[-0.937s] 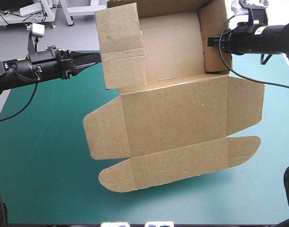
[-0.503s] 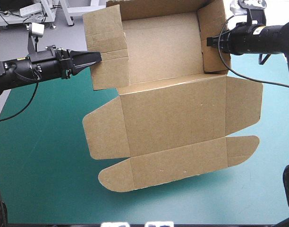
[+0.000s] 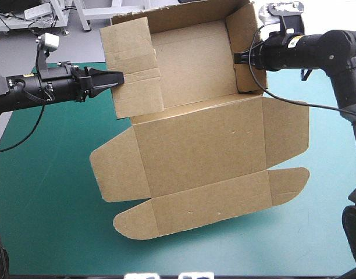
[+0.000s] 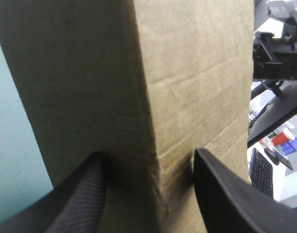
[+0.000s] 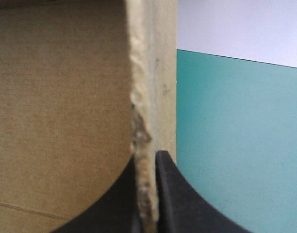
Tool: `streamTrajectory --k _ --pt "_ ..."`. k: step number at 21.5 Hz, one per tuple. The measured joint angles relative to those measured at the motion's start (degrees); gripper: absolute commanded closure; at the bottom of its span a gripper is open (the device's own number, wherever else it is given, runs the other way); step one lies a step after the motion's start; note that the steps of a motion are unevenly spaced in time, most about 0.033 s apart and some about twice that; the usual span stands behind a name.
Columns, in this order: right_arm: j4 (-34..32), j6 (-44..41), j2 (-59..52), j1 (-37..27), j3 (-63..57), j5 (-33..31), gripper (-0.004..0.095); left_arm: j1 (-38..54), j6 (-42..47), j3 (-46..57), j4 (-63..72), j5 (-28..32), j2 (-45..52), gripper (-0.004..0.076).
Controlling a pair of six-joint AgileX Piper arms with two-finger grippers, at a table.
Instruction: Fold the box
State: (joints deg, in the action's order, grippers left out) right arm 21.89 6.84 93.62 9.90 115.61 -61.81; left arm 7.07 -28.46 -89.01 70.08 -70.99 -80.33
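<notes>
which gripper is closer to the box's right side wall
Right. The right gripper is shut on the right wall of the box. The left gripper is open at the left wall, across the tray from it.

Left arm [image 3: 27, 93]: black, tube-shaped, stepping down in narrower collars toward the jaws. There is a small yellowish mark well back from the jaws.

Left gripper [image 3: 118, 77]: two black fins. Seen close, one finger [image 4: 83, 196] has a fine ribbed weave and the other finger [image 4: 226, 199] is smooth with a dull sheen.

Right arm [image 3: 338, 49]: black, thicker and more rounded. A small yellow label [image 3: 294, 40] sits behind the jaws.

Right gripper [image 3: 236, 57]: smooth black fins with broad bases, curving in to thin tips.
</notes>
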Motion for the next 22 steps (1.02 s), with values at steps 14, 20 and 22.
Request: streamTrajectory --k 14,20,22 --pt "-4.2 -4.9 0.0 6.3 0.0 2.3 0.0908 0.0 1.1 0.0 -8.2 3.5 -2.6 0.0432" --pt "-2.8 -5.0 0.2 6.4 0.0 2.3 0.0907 -0.1 1.1 -0.1 -9.8 6.9 -4.7 0.0631" --pt "-2.8 -5.0 0.2 6.4 0.0 2.4 0.0907 -0.1 1.1 -0.1 -10.2 7.3 -5.1 0.0736"
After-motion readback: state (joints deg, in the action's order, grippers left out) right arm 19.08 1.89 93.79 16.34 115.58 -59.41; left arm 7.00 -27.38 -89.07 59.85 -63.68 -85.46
